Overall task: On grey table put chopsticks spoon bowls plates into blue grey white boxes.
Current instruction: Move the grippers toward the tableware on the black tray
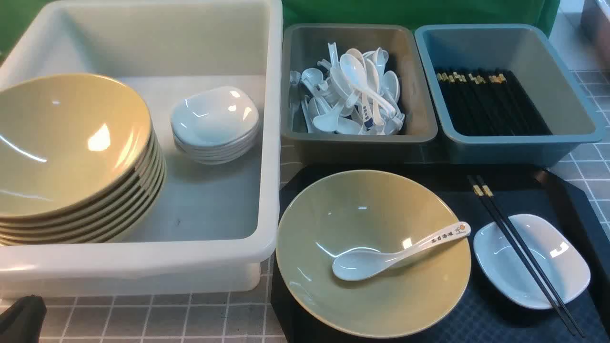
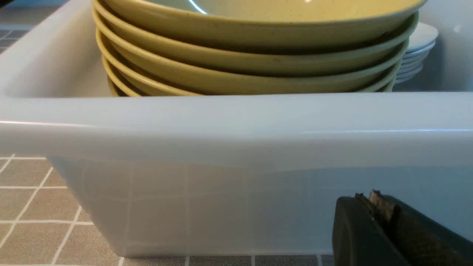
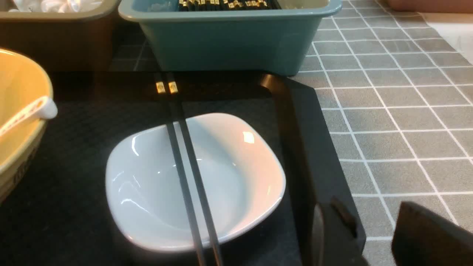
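Observation:
On the black tray (image 1: 476,314) stands a yellow bowl (image 1: 381,300) with the white spoon (image 1: 381,257) lying inside it. Beside it a small white plate (image 1: 564,267) carries two black chopsticks (image 1: 514,243) laid across it. The white box (image 1: 143,267) holds a stack of bowls (image 1: 66,143) and a stack of plates (image 1: 214,119). My left gripper (image 1: 21,317) is shut and empty, low in front of the white box's wall (image 2: 221,207). My right gripper (image 3: 373,212) is open and empty, near the tray's right edge, short of the plate (image 3: 236,173) and chopsticks (image 3: 184,155).
The grey box (image 1: 357,143) holds several white spoons (image 1: 352,90). The blue box (image 1: 505,147) holds several black chopsticks (image 1: 491,102). Both stand just behind the tray. Grey tiled table (image 3: 399,111) lies to the right of the tray.

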